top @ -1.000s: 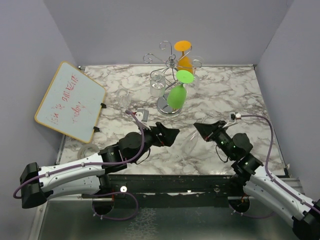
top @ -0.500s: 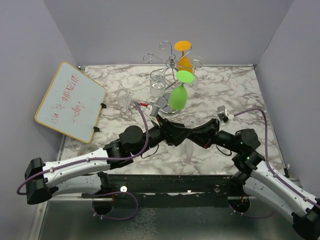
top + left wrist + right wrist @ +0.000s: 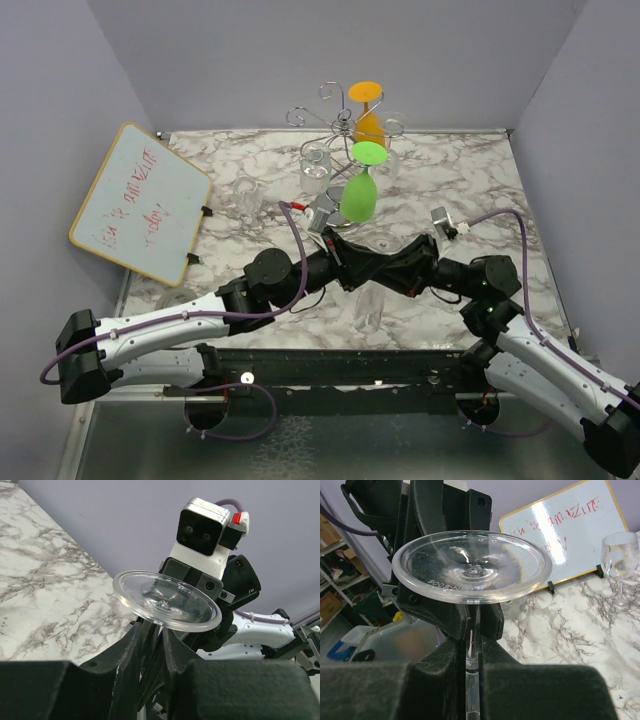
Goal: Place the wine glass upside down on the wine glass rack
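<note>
Left gripper [image 3: 150,647] and right gripper [image 3: 472,647] both pinch the inverted wine glass [image 3: 472,572] by its stem; one should let go only once the other's hold proves firm.

One rack [image 3: 341,123], one whiteboard [image 3: 140,203], one green glass [image 3: 358,199], one orange glass [image 3: 368,124].
</note>
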Controlling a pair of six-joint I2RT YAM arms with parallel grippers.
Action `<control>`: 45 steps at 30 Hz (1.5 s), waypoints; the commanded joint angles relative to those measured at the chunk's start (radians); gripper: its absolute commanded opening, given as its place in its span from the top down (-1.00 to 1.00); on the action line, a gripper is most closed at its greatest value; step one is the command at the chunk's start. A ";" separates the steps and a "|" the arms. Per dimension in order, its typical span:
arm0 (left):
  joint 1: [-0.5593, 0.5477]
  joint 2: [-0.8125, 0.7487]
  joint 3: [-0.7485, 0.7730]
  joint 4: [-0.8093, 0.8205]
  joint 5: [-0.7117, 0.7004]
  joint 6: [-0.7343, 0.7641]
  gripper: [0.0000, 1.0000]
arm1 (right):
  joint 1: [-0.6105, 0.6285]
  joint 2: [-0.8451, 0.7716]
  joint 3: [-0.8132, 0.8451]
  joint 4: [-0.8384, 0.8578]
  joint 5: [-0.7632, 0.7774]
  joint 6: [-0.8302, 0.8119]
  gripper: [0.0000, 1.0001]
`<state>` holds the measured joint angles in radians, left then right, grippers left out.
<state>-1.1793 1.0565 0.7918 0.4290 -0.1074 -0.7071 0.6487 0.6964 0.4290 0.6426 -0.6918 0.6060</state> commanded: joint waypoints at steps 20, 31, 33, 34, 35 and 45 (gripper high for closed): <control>0.002 -0.140 -0.106 0.099 -0.038 0.445 1.00 | 0.006 -0.180 0.169 -0.480 0.170 -0.044 -0.65; 0.000 -0.163 -0.133 0.169 0.074 0.698 1.00 | 0.006 -0.061 0.396 -0.809 0.402 0.470 -0.47; 0.001 -0.154 -0.132 0.181 0.085 0.731 1.00 | 0.007 -0.040 0.402 -0.834 0.399 0.532 -0.43; 0.001 -0.152 -0.133 0.187 0.089 0.745 1.00 | 0.006 -0.032 0.401 -0.835 0.393 0.560 -0.40; 0.001 -0.147 -0.133 0.191 0.094 0.756 1.00 | 0.007 -0.026 0.396 -0.832 0.384 0.583 -0.39; 0.001 -0.133 -0.157 0.195 0.102 0.794 1.00 | 0.006 -0.039 0.270 -0.525 0.298 0.802 0.06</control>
<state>-1.1736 0.9268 0.6495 0.5587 -0.0364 0.0555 0.6510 0.6598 0.7124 0.0269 -0.3519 1.2892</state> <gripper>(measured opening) 0.029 0.517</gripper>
